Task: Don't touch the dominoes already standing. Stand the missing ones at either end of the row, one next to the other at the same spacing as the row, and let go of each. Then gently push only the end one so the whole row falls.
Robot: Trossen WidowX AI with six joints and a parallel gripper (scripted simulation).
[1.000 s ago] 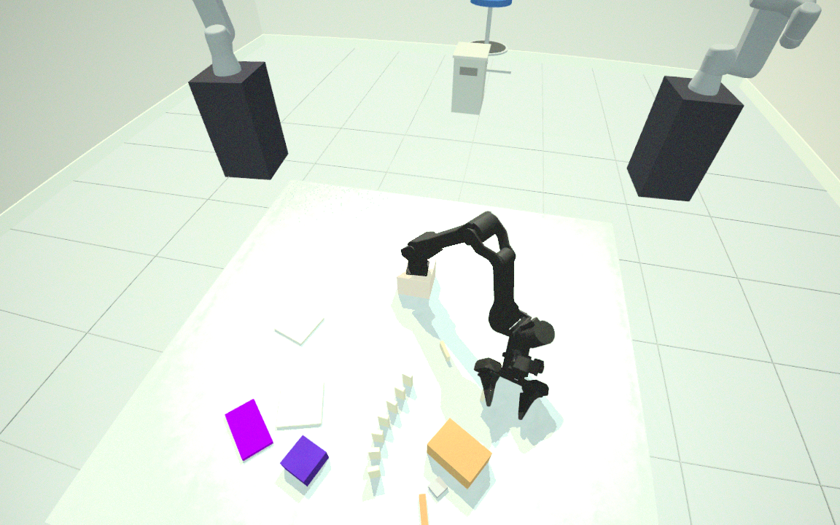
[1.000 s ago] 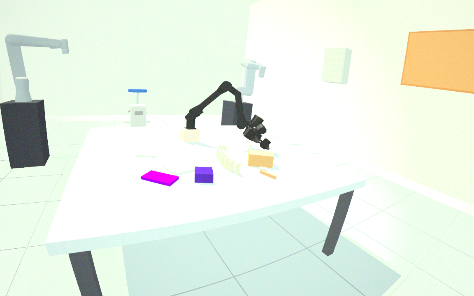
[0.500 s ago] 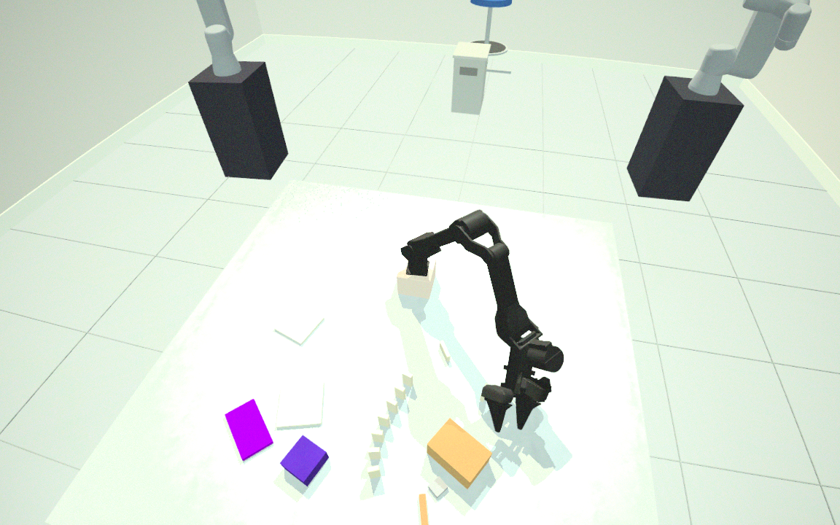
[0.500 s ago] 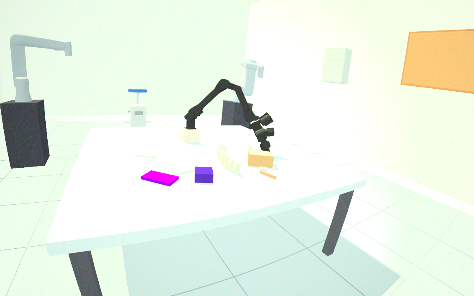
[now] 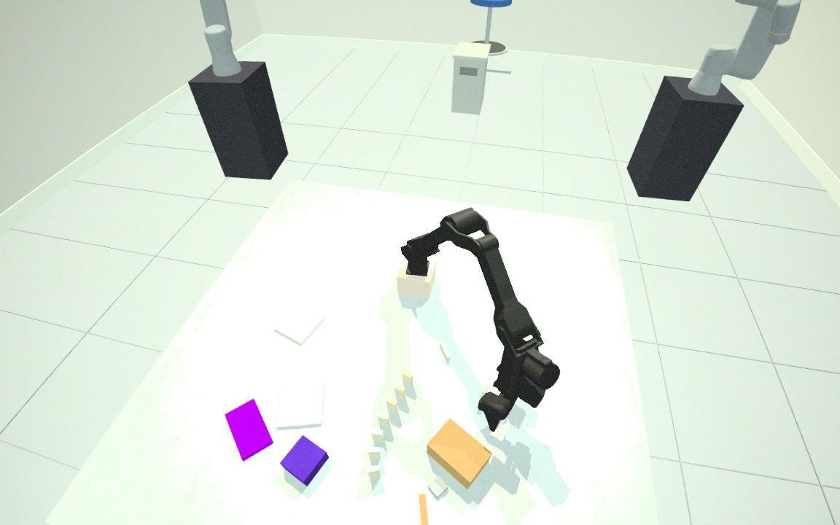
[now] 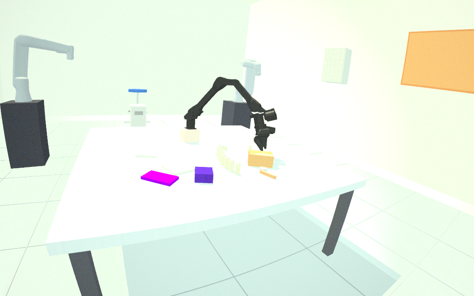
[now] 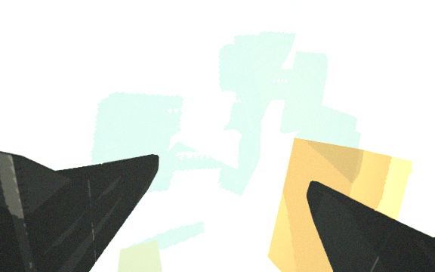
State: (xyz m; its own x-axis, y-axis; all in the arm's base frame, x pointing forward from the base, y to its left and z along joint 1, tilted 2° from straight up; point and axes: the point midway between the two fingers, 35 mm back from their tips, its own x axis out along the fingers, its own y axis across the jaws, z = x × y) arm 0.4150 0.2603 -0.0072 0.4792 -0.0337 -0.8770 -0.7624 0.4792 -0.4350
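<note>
Several cream dominoes stand in a curved row, with the far end domino [image 5: 407, 378] toward the arm's base and the near end domino [image 5: 374, 471] [image 6: 237, 168] toward the front. A loose domino [image 5: 444, 353] [image 6: 222, 147] lies between the row and the arm. Another domino [image 5: 485, 390] [image 6: 250, 147] [image 7: 140, 260] stands apart, right of the row and behind the orange box; the gripper partly hides it in the top view. My gripper [image 5: 494, 425] [image 6: 263, 148] [image 7: 232, 175] is open and empty, pointing down above the table beside the orange box, with that domino near the wrist view's lower edge.
The orange box [image 5: 459, 449] [image 6: 261, 159] [image 7: 297, 170] stands right of the row. A small pale block [image 5: 437, 487] and an orange strip [image 5: 423, 509] [image 6: 268, 174] lie before it. A purple block [image 5: 303, 456] [image 6: 203, 174] and a magenta slab [image 5: 249, 429] [image 6: 159, 177] lie left of the row.
</note>
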